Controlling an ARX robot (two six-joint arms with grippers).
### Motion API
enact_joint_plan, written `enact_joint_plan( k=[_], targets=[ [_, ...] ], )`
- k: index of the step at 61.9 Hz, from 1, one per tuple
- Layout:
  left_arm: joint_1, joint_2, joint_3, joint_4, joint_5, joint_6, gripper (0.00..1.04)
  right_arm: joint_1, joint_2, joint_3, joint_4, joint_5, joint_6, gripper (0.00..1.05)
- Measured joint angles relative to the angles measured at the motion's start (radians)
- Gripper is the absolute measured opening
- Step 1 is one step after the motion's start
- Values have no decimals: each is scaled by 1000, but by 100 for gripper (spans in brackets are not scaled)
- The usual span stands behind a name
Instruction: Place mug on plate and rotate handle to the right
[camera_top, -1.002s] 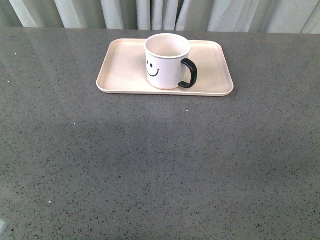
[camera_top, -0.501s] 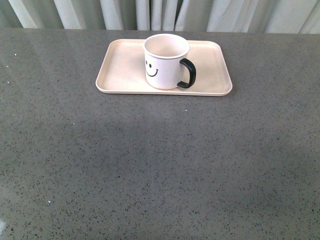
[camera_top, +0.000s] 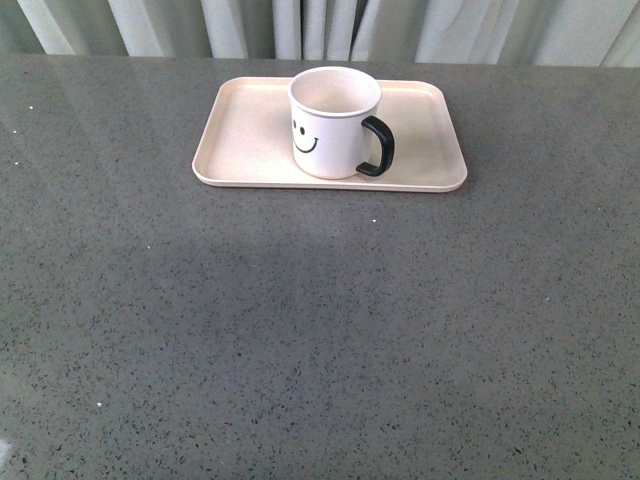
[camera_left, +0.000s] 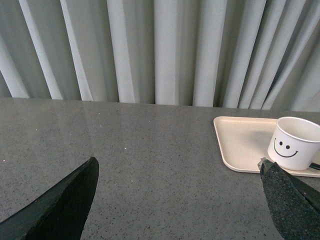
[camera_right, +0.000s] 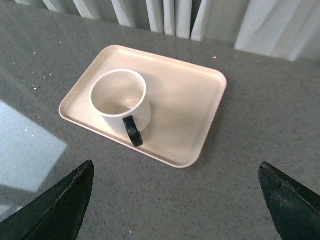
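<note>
Front view: mug (camera_top: 333, 125) sits upright on plate (camera_top: 245, 135), handle (camera_top: 377, 147) pointing right as tasked; both arms' jaws gape empty.

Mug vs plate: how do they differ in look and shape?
The mug is a tall white cylinder; the plate is a flat, low-rimmed pink-beige rectangle. The mug carries a black smiley and a black handle; the plate is plain. The plate is much wider than the mug standing on it. Both are pale.
</note>
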Motion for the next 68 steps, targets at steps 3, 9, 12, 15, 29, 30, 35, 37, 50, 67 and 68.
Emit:
enact_joint_plan(
  k=[3, 9, 12, 15, 29, 30, 35, 37, 50, 67, 68],
  targets=[
    [0, 0, 0, 0, 0, 0, 96, 30, 89, 70, -11, 35, 23, 96],
    [0, 0, 0, 0, 0, 0, 96, 90, 284, 244, -69, 82, 75, 96],
    [0, 0, 0, 0, 0, 0, 96, 110, 351, 312, -105, 108, 93, 96],
    [0, 0, 0, 0, 0, 0, 96, 127, 411, 374, -135, 122, 110, 96],
    [0, 0, 0, 0, 0, 0, 96, 177, 605, 572, -231, 172, 175, 96],
    [0, 0, 0, 0, 0, 0, 96, 178, 609, 576, -233, 172, 178, 96],
    [0, 0, 0, 0, 0, 0, 96, 190, 644, 606, -254, 186, 188, 96],
    [0, 0, 0, 0, 0, 0, 96, 194, 659, 619, -259, 191, 191, 96],
    [0, 0, 0, 0, 0, 0, 96, 205, 737, 684, -285, 209, 213, 96],
    [0, 0, 0, 0, 0, 0, 96, 220, 798, 758, -326, 222, 224, 96],
    [0, 0, 0, 0, 0, 0, 96, 220, 801, 761, -328, 223, 224, 96]
  ],
)
